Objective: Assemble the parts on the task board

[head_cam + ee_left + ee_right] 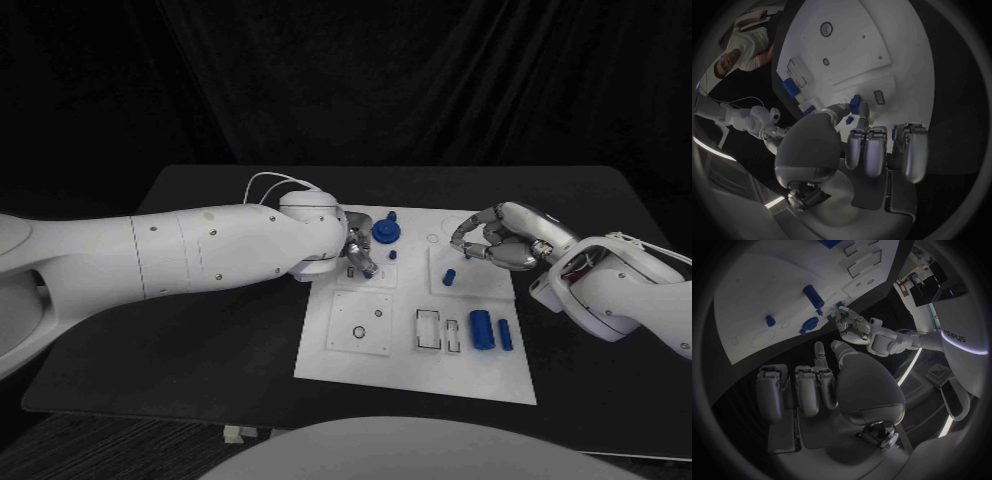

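Where fingertips meet — left hand (355,250), blue part (366,260).

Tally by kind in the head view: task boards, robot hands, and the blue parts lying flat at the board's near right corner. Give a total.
Task board: 1
Hands: 2, the left hand and the right hand
Flat blue parts: 2, a thicker one and a thinner one
Total: 5

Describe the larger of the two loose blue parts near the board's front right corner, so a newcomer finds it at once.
Start at the white task board in the middle of the black table and go to its near right corner. Two blue parts lie there side by side; the larger blue part is the thicker one, nearer the rectangular slots, while its neighbour, the thin blue part, is slimmer.
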Robot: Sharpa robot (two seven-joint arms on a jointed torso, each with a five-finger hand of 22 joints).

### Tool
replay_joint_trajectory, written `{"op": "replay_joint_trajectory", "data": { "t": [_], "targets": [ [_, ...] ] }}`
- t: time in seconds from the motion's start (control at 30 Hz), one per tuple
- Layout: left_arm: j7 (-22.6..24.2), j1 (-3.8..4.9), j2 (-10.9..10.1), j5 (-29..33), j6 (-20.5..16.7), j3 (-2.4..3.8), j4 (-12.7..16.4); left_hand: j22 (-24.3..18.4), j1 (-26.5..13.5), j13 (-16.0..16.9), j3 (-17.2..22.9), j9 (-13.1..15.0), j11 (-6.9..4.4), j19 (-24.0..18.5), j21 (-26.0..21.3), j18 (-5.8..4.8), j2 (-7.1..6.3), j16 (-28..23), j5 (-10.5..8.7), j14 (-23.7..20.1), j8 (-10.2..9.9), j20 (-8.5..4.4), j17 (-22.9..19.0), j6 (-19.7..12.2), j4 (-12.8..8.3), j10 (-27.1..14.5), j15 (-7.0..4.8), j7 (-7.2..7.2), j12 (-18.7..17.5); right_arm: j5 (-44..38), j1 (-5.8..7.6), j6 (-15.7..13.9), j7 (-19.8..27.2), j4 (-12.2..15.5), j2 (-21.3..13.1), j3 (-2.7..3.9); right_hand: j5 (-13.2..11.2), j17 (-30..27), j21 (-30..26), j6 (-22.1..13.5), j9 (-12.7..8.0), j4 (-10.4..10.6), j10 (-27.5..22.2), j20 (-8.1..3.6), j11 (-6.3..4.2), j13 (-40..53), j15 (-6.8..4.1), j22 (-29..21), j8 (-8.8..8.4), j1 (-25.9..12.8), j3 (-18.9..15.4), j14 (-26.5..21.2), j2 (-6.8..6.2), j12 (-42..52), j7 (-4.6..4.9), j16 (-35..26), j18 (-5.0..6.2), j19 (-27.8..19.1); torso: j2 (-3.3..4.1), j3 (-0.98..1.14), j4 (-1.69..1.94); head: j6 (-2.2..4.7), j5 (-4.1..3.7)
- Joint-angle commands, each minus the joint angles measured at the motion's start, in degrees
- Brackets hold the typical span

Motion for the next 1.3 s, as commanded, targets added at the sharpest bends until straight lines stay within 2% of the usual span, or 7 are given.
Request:
{"op": "replay_joint_trajectory", "data": {
  "t": [0.03, 0.67, 0.8, 0.83, 0.87, 1.0, 1.3],
  "targets": [
    [0.6, -0.37, 0.2, 0.2, 1.0, -0.18, -0.2, 12.9, 0.1, 15.1, 0.1, 0.1, -0.44, 3.1, -0.3, 0.82, 0.52, 0.2, 0.13, 5.9, 0.1, -0.35, 15.1, 3.6, -0.2, 5.8, -0.26, -3.4, 0.2, -0.1, -0.15, 0.0, -0.9, 0.1, -0.1, 0.03, 0.3, 15.1, 0.2, -0.4, -0.1, -0.3, 6.0, 0.28, 0.24, 15.1, 0.3, 15.1, -0.23, 0.5, 0.0, 6.1, 0.0, 0.2, 0.18, 0.1, -0.9, 6.1, 0.0, 0.02, 0.01, 0.0, -0.02],
    [0.2, -0.8, 0.6, 0.2, 1.6, -0.17, -0.5, 12.5, 0.0, 15.1, 0.2, -0.2, -0.38, 2.7, -1.6, 1.08, 0.24, 0.2, 0.0, 5.9, -0.4, -0.4, 15.1, 3.1, -0.4, 5.8, -0.27, -3.28, 0.2, -0.1, -0.15, 0.0, -1.0, 0.1, -0.2, 0.03, 0.3, 15.1, 0.2, -0.4, -0.1, -0.3, 6.0, 0.28, 0.24, 15.1, 0.3, 15.1, -0.23, 0.5, 0.0, 6.1, 0.0, 0.2, 0.18, 0.1, -0.9, 6.1, 0.02, 0.0, -0.03, 0.0, -0.05],
    [-0.3, -0.94, 0.6, 0.2, 2.4, -0.17, -0.5, 12.3, -1.3, 15.1, -1.1, -0.7, -0.16, 2.4, -2.5, 1.23, 0.28, 0.2, -5.62, 5.9, -1.5, -0.27, 15.1, 2.3, 0.3, 5.8, -0.1, -3.05, 0.2, -0.1, -0.15, 0.0, -1.0, 0.2, -0.3, 0.03, 0.4, 15.1, 0.2, -0.4, -0.1, -0.3, 6.0, 0.28, 0.26, 15.1, 0.3, 15.1, -0.27, 0.4, 0.0, 6.1, -0.03, 0.2, 0.2, 0.1, -0.9, 6.1, 0.02, 0.0, 0.01, 0.0, -0.08],
    [-0.4, -0.99, 0.6, 0.2, 2.6, -0.17, -0.5, 12.3, -1.4, 15.1, -1.1, -0.7, -0.16, 2.4, -2.5, 1.23, 0.29, 0.2, -5.67, 5.9, -1.5, -0.27, 15.1, 2.3, 0.3, 5.8, -0.1, -3.05, 0.2, -0.1, -0.16, 0.0, -1.0, 0.2, -0.3, 0.03, 0.4, 15.1, 0.2, -0.4, -0.1, -0.3, 6.0, 0.28, 0.26, 15.1, 0.3, 15.1, -0.27, 0.4, 0.0, 6.1, -0.03, 0.2, 0.2, 0.1, -0.9, 6.1, 0.02, 0.0, 0.01, 0.0, -0.09],
    [-0.4, -1.03, 0.6, 0.2, 2.6, -0.17, -0.5, 12.2, -1.9, 15.1, -1.9, -0.8, -0.04, 2.3, -2.8, 1.27, 0.45, 0.2, -8.91, 5.9, -1.9, -0.17, 15.1, 1.9, 0.9, 5.8, -0.01, -2.93, 0.2, -0.1, -0.16, 0.0, -0.9, 0.2, -0.3, 0.03, 0.4, 15.1, 0.2, -0.4, -0.1, -0.3, 6.0, 0.28, 0.26, 15.1, 0.3, 15.1, -0.27, 0.4, 0.0, 6.1, -0.03, 0.2, 0.2, 0.1, -0.9, 6.1, 0.02, 0.01, 0.02, 0.0, -0.11],
    [-0.6, -1.2, 0.6, 0.2, 2.8, -0.17, -0.5, 12.1, -2.5, 15.1, -3.5, -0.8, 0.22, 2.3, -3.2, 1.33, 0.67, 0.2, -11.79, 5.9, -2.4, -0.01, 15.1, 1.0, 1.6, 5.8, 0.18, -2.59, 0.2, -0.1, -0.16, 0.0, -0.9, 0.2, -0.3, 0.03, 0.4, 15.1, 0.2, -0.4, -0.1, -0.3, 6.0, 0.28, 0.26, 15.1, 0.3, 15.1, -0.27, 0.4, 0.0, 6.1, -0.03, 0.2, 0.2, 0.1, -0.9, 6.1, 0.01, 0.01, 0.01, 0.0, -0.09],
    [-0.6, -1.38, 0.5, 0.2, 2.8, -0.17, -0.5, 12.2, -8.2, 15.1, -11.5, -0.6, 0.94, 2.4, -3.4, 1.33, 0.98, 0.2, -21.68, 5.9, -2.7, 0.55, 15.1, 0.4, 7.2, 5.8, 0.8, -1.8, 0.2, -0.1, -0.17, -0.1, -0.9, 0.2, -0.3, 0.03, 0.5, 15.1, 0.2, -0.4, -0.1, -0.3, 6.0, 0.28, 0.26, 15.1, 0.31, 15.1, -0.28, 0.5, 0.0, 6.1, -0.06, 0.2, 0.19, 0.1, -0.9, 6.1, 0.07, -0.05, 0.02, 0.0, -0.1]
  ]
}}
